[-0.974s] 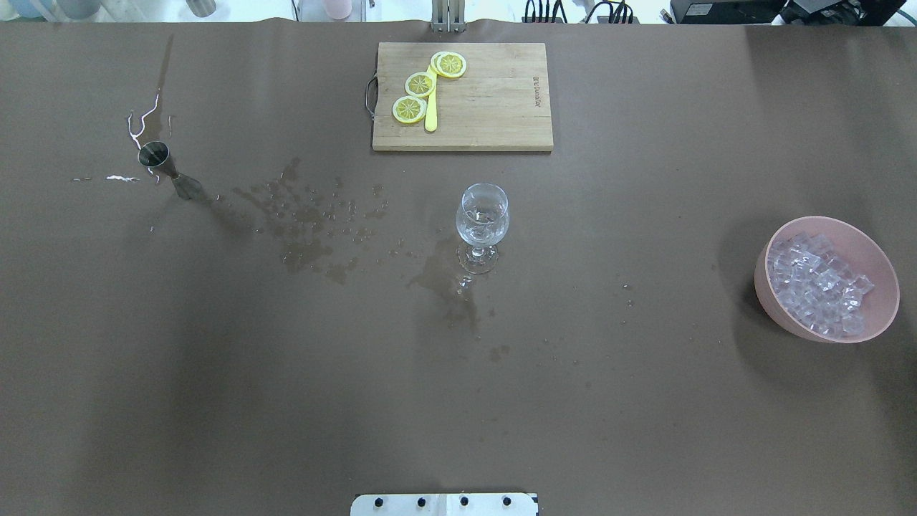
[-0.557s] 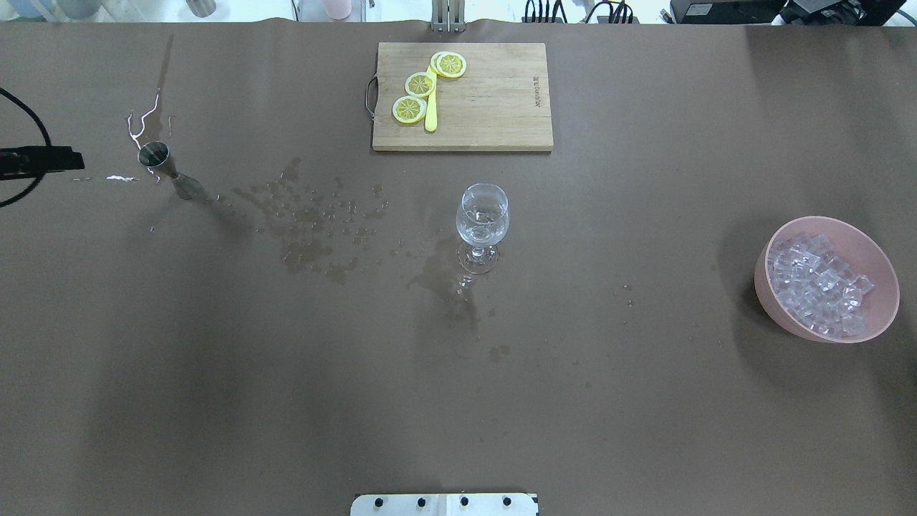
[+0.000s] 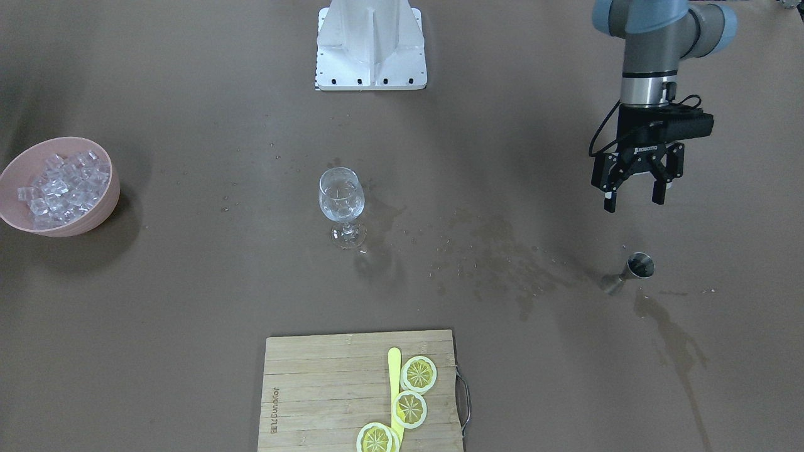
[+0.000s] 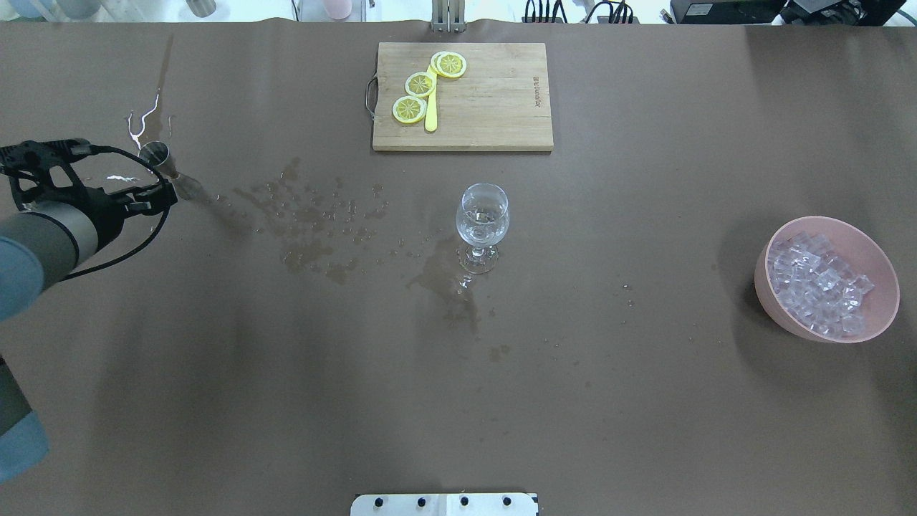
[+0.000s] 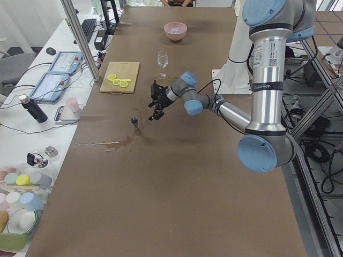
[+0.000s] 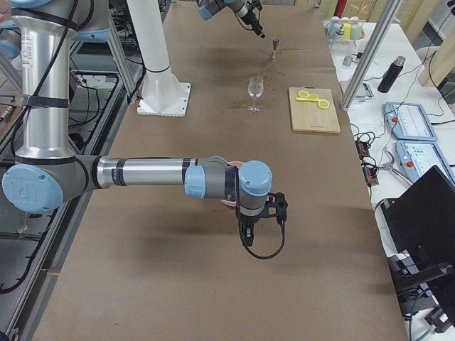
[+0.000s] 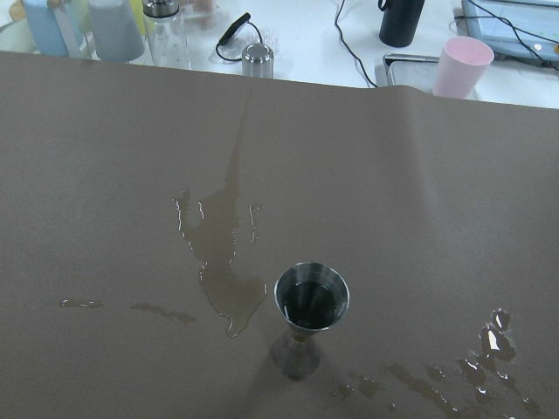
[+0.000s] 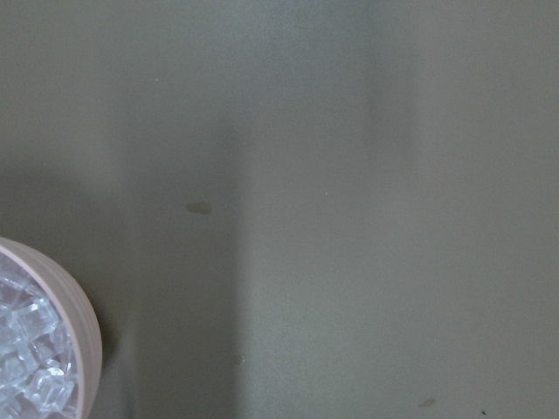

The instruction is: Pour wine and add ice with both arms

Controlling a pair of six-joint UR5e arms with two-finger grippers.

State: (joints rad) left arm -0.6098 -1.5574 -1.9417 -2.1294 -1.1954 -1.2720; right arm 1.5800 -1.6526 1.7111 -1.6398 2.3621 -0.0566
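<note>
A small steel jigger (image 7: pixel 312 301) holding the clear wine stands at the table's left in the overhead view (image 4: pixel 155 154). My left gripper (image 3: pixel 631 196) hangs open above the table on the robot's side of the jigger (image 3: pixel 641 265), apart from it, nothing between its fingers. The wine glass (image 4: pixel 482 218) stands upright mid-table. Ice (image 4: pixel 817 287) fills a pink bowl (image 4: pixel 881 287) at the right. My right gripper (image 6: pixel 245 238) shows only in the exterior right view, high above the table near the bowl. It is open and empty. The right wrist view catches the bowl's rim (image 8: pixel 83 323).
A wooden cutting board (image 4: pixel 494 107) with lemon slices (image 4: pixel 420 84) and a yellow utensil lies at the far edge. Wet spill patches (image 4: pixel 308 222) spread between jigger and glass. The white pedestal base (image 3: pixel 370 44) sits at the robot's side.
My left arm has come into the overhead view from the left edge and moved right, toward the jigger. The glass, bowl and board have not moved.
</note>
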